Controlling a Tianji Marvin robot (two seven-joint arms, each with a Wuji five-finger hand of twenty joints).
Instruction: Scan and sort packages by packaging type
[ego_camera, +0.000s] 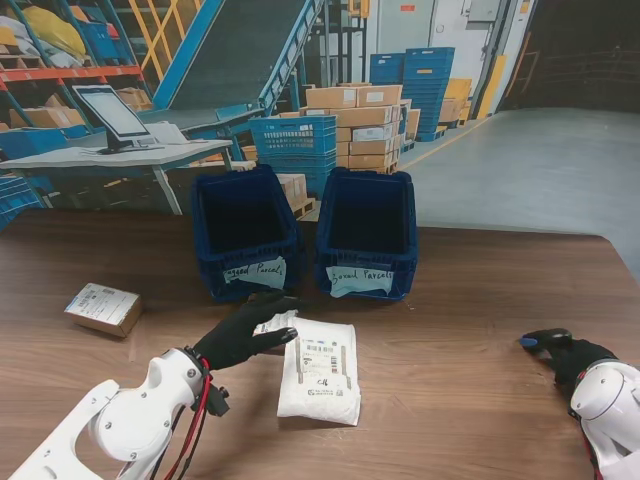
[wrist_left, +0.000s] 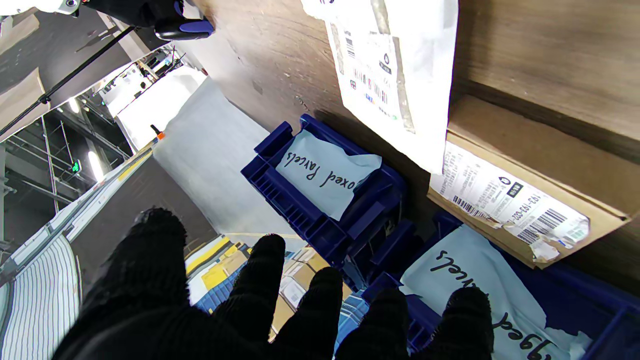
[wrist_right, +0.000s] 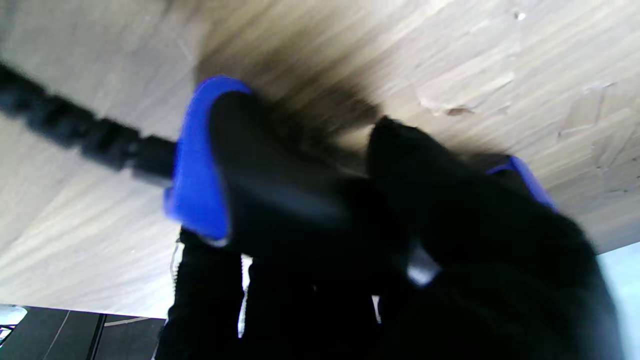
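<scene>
A white bagged parcel (ego_camera: 320, 372) with a printed label lies flat on the table's middle; the left wrist view shows it too (wrist_left: 395, 65). My left hand (ego_camera: 243, 336) is open, its fingers (wrist_left: 260, 295) spread over the bag's far-left corner, holding nothing. Off to the left lies a small cardboard box (ego_camera: 103, 308) with a barcode label (wrist_left: 505, 200). At the table's right, near me, my right hand (ego_camera: 578, 358) is closing on a black and blue scanner (ego_camera: 543, 340), seen blurred close up (wrist_right: 210, 160).
Two blue bins stand at the table's far side: the left one (ego_camera: 245, 232) labelled for bagged parcels (wrist_left: 480, 280), the right one (ego_camera: 368, 230) for boxed parcels (wrist_left: 325, 172). Behind are a desk with a monitor (ego_camera: 112, 115), stacked crates and cartons.
</scene>
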